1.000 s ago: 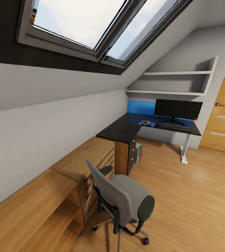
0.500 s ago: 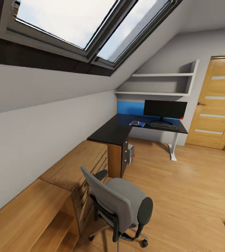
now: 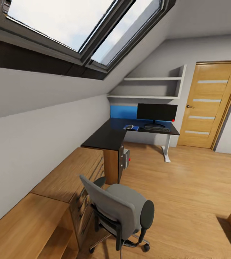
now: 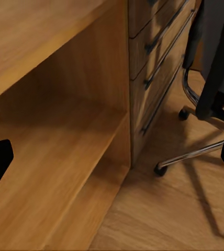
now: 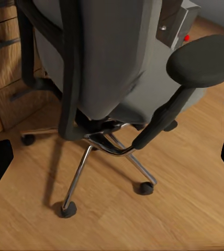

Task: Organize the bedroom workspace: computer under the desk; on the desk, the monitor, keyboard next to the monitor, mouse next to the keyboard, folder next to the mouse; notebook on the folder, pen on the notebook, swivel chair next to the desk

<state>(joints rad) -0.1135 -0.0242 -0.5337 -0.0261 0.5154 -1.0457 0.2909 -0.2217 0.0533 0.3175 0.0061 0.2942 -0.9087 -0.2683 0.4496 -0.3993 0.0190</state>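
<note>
The swivel chair (image 3: 121, 212) stands on the light wood floor (image 3: 187, 187) in the near part of the bedroom, its grey back turned toward the camera, well apart from the black L-shaped desk (image 3: 110, 135) at the far wall. Just beside the chair runs a low light-wood drawer cabinet (image 3: 63, 180) along the sloped wall, under the skylight (image 3: 72, 25). In the right wrist view the chair's chrome star base (image 5: 99, 151) and black casters sit on the floor, with an armrest (image 5: 206, 60) above.

On the desk the monitor (image 3: 157, 112) stands upright, the keyboard (image 3: 156, 128) lying just in front of it. Near the keyboard, toward the desk's corner, lies the blue folder (image 3: 131, 127) with something dark on top; too small to tell what. The silver computer (image 3: 125, 158) with its red light sits under the desk, beside the drawer block. 2 white shelves (image 3: 148, 88) hang above the desk; a wooden door (image 3: 202, 104) is beside it.

Each wrist view shows dark fingertips at the picture's 2 opposite edges, so both grippers' jaws are spread wide and grasp nothing.
</note>
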